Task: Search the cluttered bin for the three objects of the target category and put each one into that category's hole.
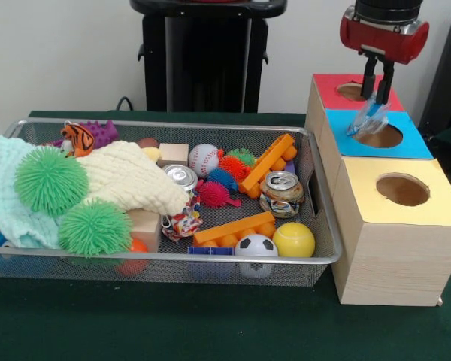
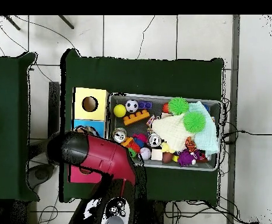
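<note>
My gripper [image 1: 376,101] hangs at the top right, above the blue-topped section of the wooden box [image 1: 410,144]. It is shut on a clear, crinkled plastic piece [image 1: 367,120] that dangles just over the blue hole [image 1: 383,137]. The red hole [image 1: 352,92] lies behind it and the yellow hole [image 1: 403,189] in front. In the mesh bin [image 1: 173,259] lie two crushed cans [image 1: 280,193] [image 1: 182,177] among toys. The red arm [image 2: 100,156] hides the gripper in the overhead view, where the yellow hole [image 2: 89,104] shows.
The bin also holds a baseball [image 1: 204,159], a soccer ball [image 1: 255,247], a yellow ball [image 1: 293,239], orange bricks [image 1: 233,228], two green spiky balls [image 1: 51,179] and a pale cloth [image 1: 131,177]. The box stands tight against the bin's right side.
</note>
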Robot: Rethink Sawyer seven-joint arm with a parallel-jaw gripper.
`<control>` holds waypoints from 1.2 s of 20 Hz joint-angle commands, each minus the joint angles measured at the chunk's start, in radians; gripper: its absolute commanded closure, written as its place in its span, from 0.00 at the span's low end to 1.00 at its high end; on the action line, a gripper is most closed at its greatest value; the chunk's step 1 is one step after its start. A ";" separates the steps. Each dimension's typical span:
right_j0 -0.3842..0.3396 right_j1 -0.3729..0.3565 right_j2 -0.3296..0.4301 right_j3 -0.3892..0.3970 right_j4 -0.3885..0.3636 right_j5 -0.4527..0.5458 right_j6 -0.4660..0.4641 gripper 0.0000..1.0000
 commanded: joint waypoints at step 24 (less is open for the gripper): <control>0.045 0.141 0.045 0.017 0.087 -0.172 0.238 0.00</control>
